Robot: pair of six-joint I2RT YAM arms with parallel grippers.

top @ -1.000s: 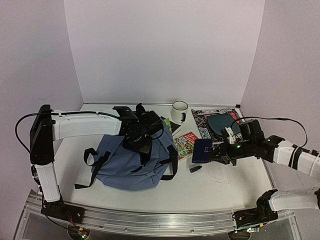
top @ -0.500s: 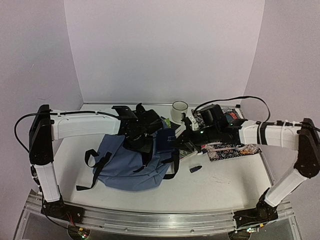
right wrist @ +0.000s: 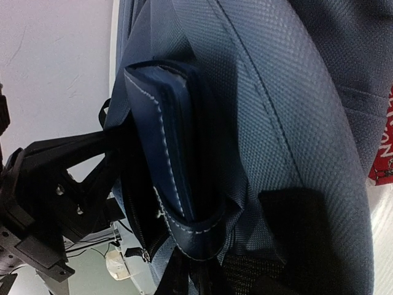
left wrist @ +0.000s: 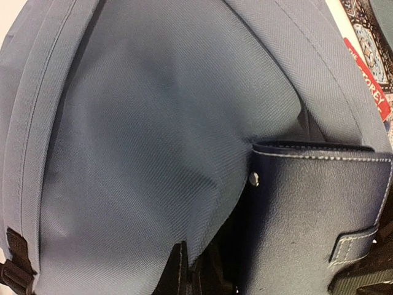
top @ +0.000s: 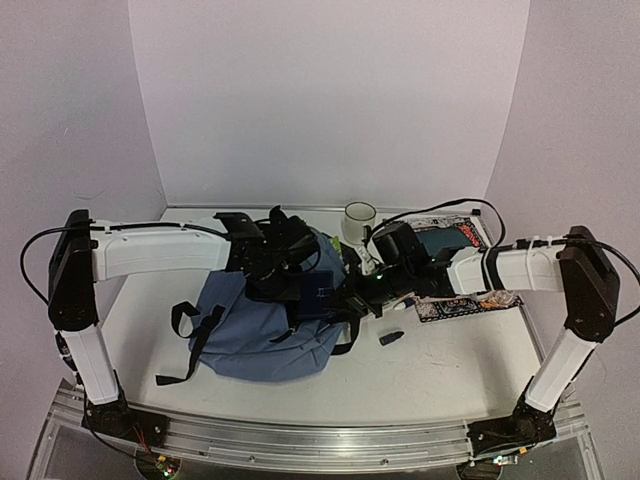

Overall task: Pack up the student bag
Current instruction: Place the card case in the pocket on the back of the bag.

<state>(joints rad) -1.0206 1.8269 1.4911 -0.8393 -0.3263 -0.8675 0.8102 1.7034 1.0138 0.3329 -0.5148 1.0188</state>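
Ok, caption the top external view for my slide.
Left gripper grips the student bag by its fabric; right gripper holds a navy wallet at the bag's opening.

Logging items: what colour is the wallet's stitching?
White stitching on the navy wallet; clearest in the left wrist view.

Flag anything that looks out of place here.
Nothing spilled or damaged. A small black item lies loose on the table right of the student bag. The navy wallet, gripped by the right end effector, juts from the bag's mouth, not fully in.
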